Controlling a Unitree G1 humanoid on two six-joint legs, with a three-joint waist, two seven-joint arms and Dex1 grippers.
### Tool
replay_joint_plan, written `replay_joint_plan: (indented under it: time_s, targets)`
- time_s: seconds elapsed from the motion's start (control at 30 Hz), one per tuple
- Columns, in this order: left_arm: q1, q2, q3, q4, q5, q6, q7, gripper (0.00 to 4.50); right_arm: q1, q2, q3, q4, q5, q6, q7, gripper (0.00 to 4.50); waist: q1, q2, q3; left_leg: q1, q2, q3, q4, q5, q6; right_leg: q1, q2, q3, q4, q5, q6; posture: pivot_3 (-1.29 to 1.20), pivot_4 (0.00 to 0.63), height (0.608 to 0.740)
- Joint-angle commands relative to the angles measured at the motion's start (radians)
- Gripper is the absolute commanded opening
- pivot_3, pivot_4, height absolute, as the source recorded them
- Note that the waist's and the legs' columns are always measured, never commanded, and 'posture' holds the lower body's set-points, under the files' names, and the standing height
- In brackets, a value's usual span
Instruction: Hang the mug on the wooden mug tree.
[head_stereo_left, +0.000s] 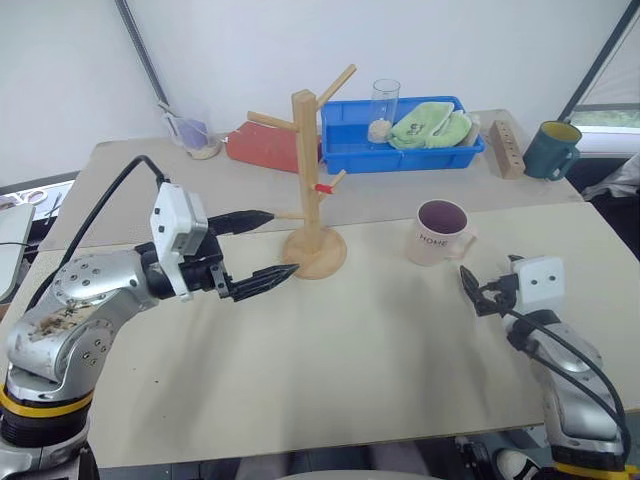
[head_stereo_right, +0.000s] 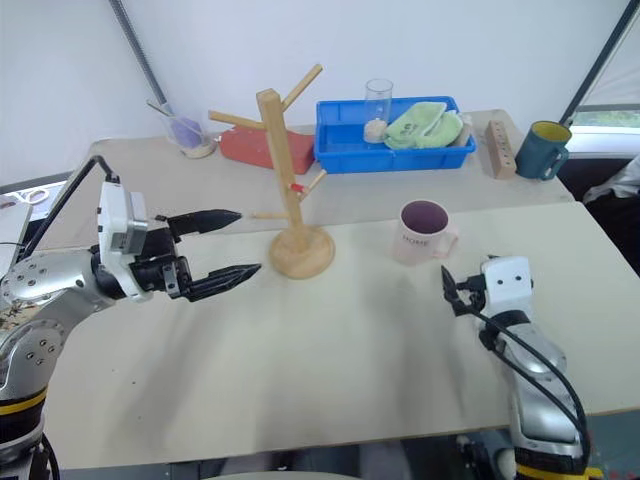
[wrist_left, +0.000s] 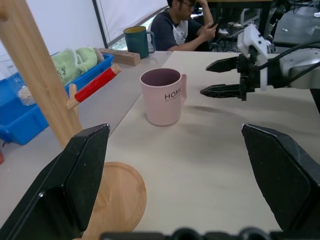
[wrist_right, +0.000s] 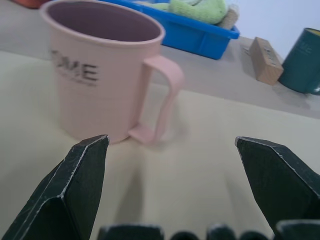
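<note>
The mug (wrist_right: 105, 70) looks smooth matt ceramic; the mug tree (head_stereo_left: 312, 180) is light bare wood; the tray (head_stereo_left: 400, 150) is glossy plastic.

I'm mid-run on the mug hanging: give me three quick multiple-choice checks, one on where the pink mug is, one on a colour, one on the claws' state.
1. Where is the mug?
A. hung on a peg
B. upright on the table, right of the wooden mug tree
C. in the blue tray

2. What colour is the band on one peg?
A. red
B. green
C. yellow

3. How is the right claw?
A. shut on the mug
B. shut, empty
C. open, short of the mug

Key: B, the mug stands on the tabletop beside the tree; A, a red band sits on a lower peg; C, its fingers are spread with the handle ahead of them.
</note>
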Motion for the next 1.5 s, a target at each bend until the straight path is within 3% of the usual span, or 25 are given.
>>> replay_joint_plan:
  time_s: [0.03, 0.63, 1.43, 1.5]
  targets:
    - [-0.023, -0.028, 0.006, -0.001, -0.023, -0.004, 0.019, 4.50, -0.028, 0.023, 0.007, -0.005, -0.005, 0.013, -0.033, 4.48, 0.002, 0.000, 0.000, 0.001, 0.001, 0.000, -0.001, 0.000, 0.000, 0.000, 0.001, 0.000, 0.001, 0.000, 0.000, 0.00, 0.150, 0.740]
    - [-0.023, -0.021, 0.010, -0.023, -0.022, 0.023, 0.036, 4.50, -0.108, 0.077, 0.034, 0.126, -0.073, -0.020, -0.139, 4.48, 0.002, 0.000, 0.000, -0.001, 0.001, -0.001, 0.000, 0.000, 0.000, 0.001, 0.002, 0.001, 0.000, 0.000, 0.000, 0.00, 0.150, 0.740]
    - [-0.025, 0.002, 0.020, -0.011, -0.025, 0.025, 0.032, 4.50, -0.314, 0.087, 0.035, 0.491, -0.090, -0.222, -0.202, 4.48, -0.001, 0.001, 0.000, 0.000, 0.001, -0.001, 0.000, 0.002, 0.003, 0.003, 0.003, 0.001, 0.002, 0.000, 0.000, 0.00, 0.150, 0.740]
    - [-0.022, 0.003, 0.021, -0.013, -0.025, 0.025, 0.033, 4.50, -0.323, 0.092, 0.044, 0.501, -0.081, -0.230, -0.187, 3.92, -0.001, 0.001, 0.000, 0.000, 0.001, -0.001, 0.000, 0.002, 0.003, 0.003, 0.003, 0.001, 0.002, 0.000, 0.000, 0.00, 0.150, 0.740]
